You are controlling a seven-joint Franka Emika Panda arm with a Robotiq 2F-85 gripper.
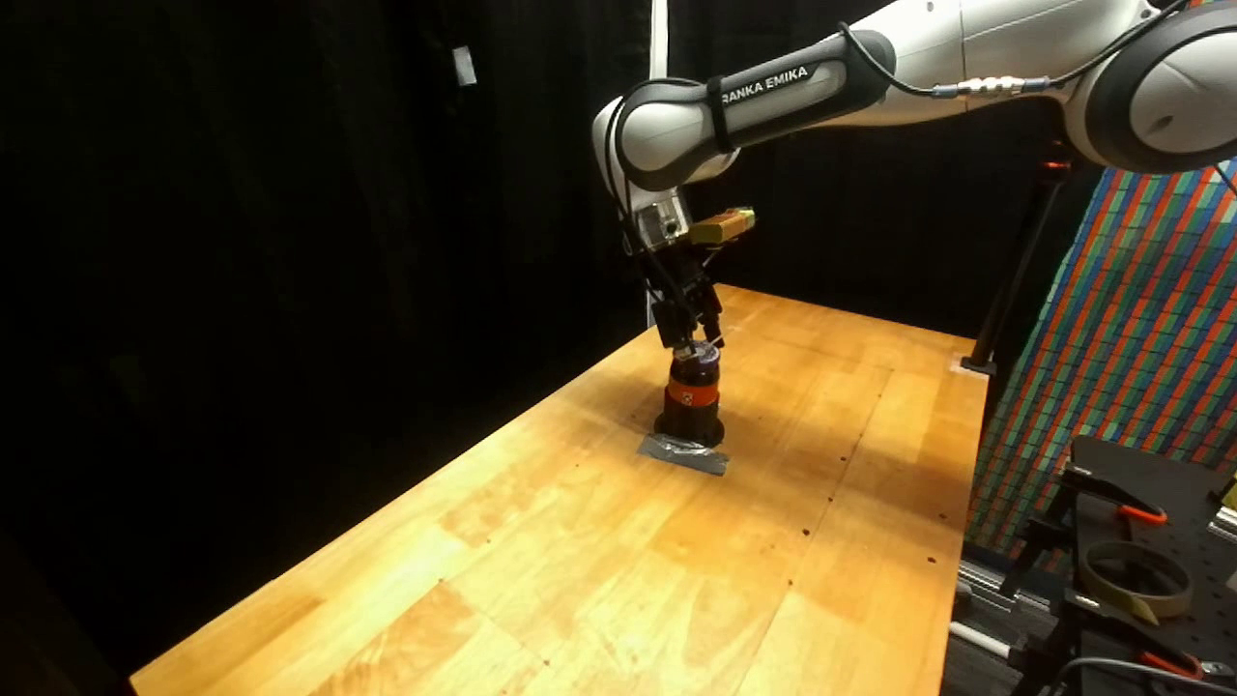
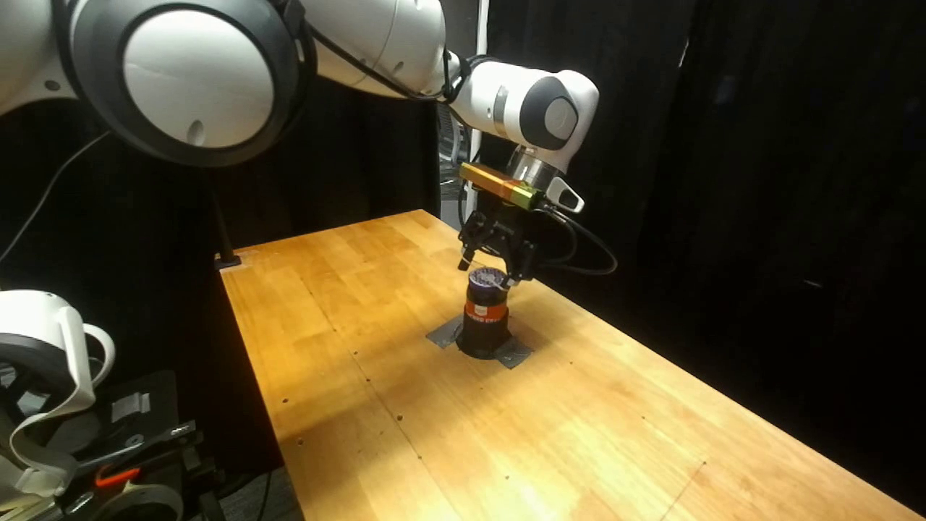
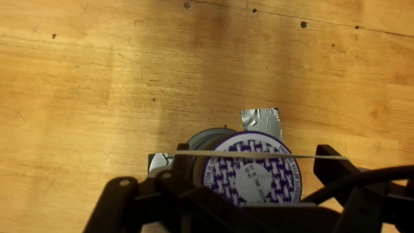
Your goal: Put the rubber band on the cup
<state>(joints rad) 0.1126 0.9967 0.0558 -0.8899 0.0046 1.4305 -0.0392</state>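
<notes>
Two dark jaws stand wide apart along the lower part of the wrist view, and the rubber band (image 3: 247, 155) is stretched between their tips, a thin pale line running almost level. Behind that line, right of centre in the lower half of the frame, is the cup (image 3: 254, 178), showing its round white-and-purple top; the band crosses the upper part of that circle. Whether band and cup touch, I cannot tell.

In both exterior views the cup stands upright on the wooden tabletop (image 1: 676, 551), dark above and below an orange stripe, wider at its foot, with the jaws just over its top. Grey tape (image 2: 514, 353) lies at its foot, to the left and lower right in an exterior view.

From the upper right of an exterior view reaches the white arm (image 1: 928, 53). A gold-and-green bar (image 2: 499, 186) sits above the jaws, near the centre of the frame. On the right side of an exterior view hangs a checkered sheet (image 1: 1150, 319), and below it, at lower right, lies a pale ring (image 1: 1155, 606).
</notes>
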